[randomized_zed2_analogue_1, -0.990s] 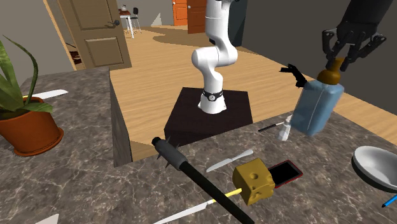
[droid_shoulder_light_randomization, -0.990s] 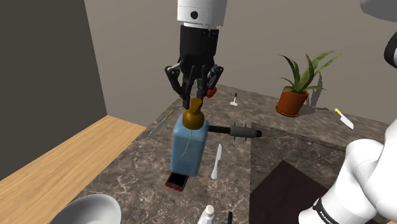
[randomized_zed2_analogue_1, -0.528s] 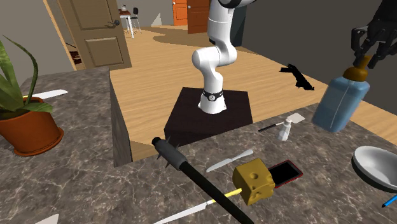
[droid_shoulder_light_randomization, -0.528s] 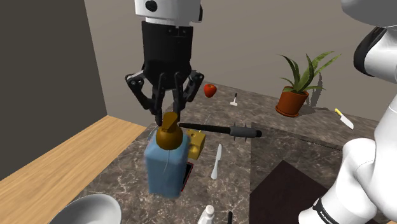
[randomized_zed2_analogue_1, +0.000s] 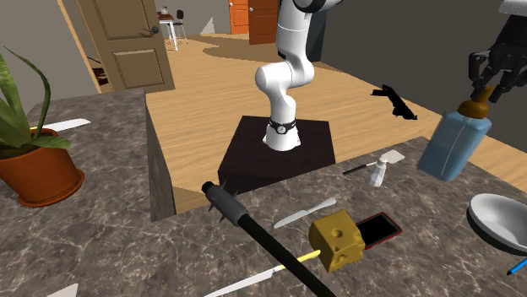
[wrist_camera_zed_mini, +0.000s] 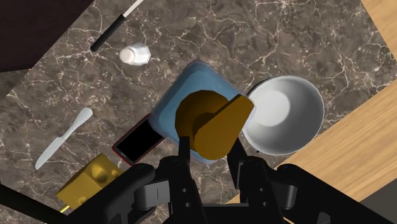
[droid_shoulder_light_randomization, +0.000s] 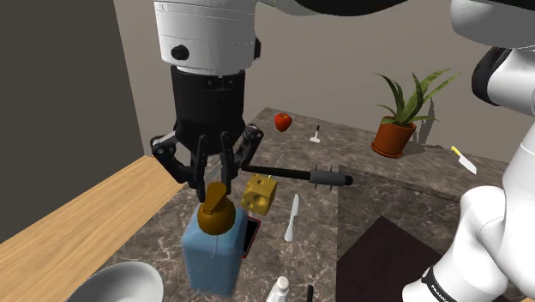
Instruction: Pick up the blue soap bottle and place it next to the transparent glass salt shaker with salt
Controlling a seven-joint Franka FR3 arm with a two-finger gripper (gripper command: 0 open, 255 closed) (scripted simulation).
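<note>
At the shoulder view's bottom edge stands the salt shaker [droid_shoulder_light_randomization: 279, 290], with the white bowl [droid_shoulder_light_randomization: 120, 283] at lower left. Between them hangs the blue soap bottle [droid_shoulder_light_randomization: 213, 257], its brown pump clamped in the gripper [droid_shoulder_light_randomization: 214, 184]. A second ago the bottle sat mid-frame over the red phone [droid_shoulder_light_randomization: 253, 236]. It has since come down-frame, uncovering the cheese block [droid_shoulder_light_randomization: 260, 193] behind. You're near the shaker, I judge. Whether the bottle touches the counter, you cannot tell.
</note>
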